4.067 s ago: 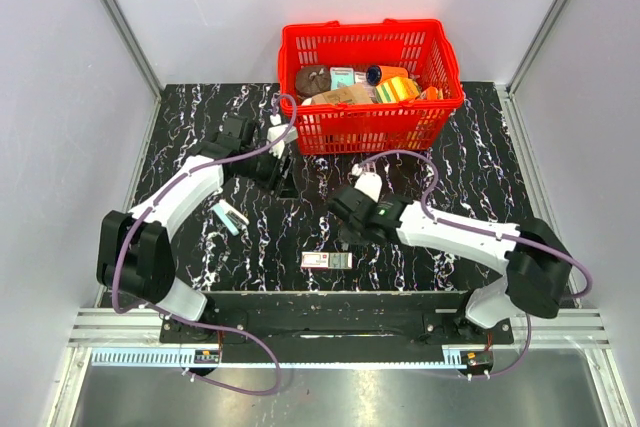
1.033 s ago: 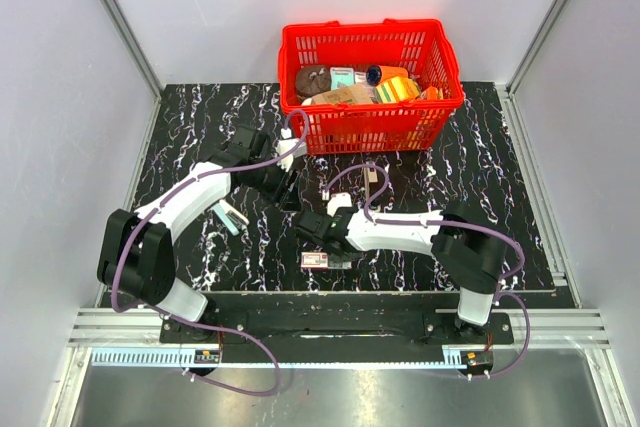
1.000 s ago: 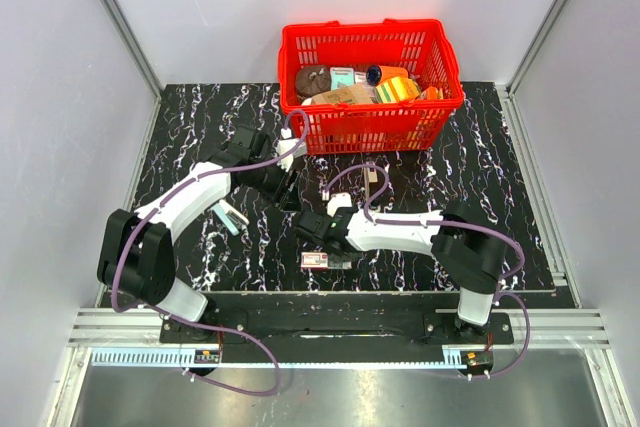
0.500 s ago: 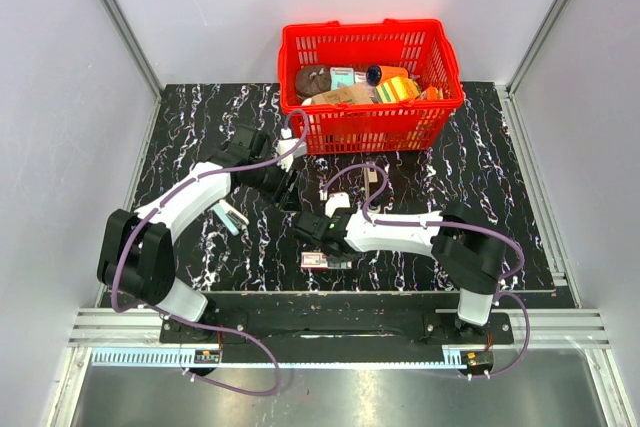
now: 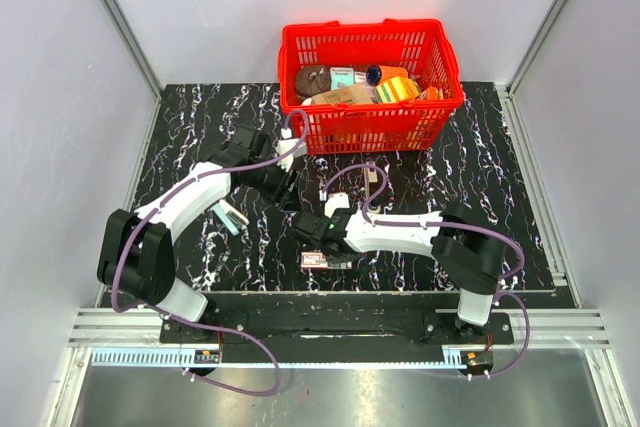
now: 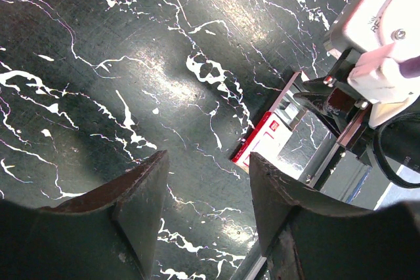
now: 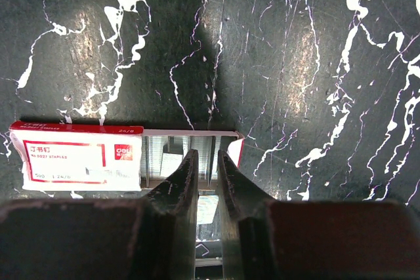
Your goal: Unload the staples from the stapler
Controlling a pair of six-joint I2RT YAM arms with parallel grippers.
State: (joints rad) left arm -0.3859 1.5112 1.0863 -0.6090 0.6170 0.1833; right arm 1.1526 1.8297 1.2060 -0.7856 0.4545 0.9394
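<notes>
The staples (image 7: 205, 143) show as a thin silvery strip in the narrow gap between my right gripper's (image 7: 205, 155) fingers, over the open tray of the red-and-white staple box (image 7: 75, 160). More silvery strips lie in that tray. In the top view the right gripper (image 5: 308, 234) is just above the box (image 5: 328, 260). The small pale-blue stapler (image 5: 228, 217) lies alone on the table at the left. My left gripper (image 5: 278, 185) hovers between the stapler and the right gripper. It is open and empty (image 6: 207, 162), with the box (image 6: 266, 139) ahead of it.
A red basket (image 5: 370, 29) full of small items stands at the back centre of the black marbled table (image 5: 480, 167). The right arm's white wrist (image 6: 374, 18) is close ahead of the left gripper. Metal rails border the table at both sides.
Since four seconds ago the right gripper has moved left and nearer, over the box's open tray, and the left gripper has come a little nearer. In the last second almost nothing moved.
</notes>
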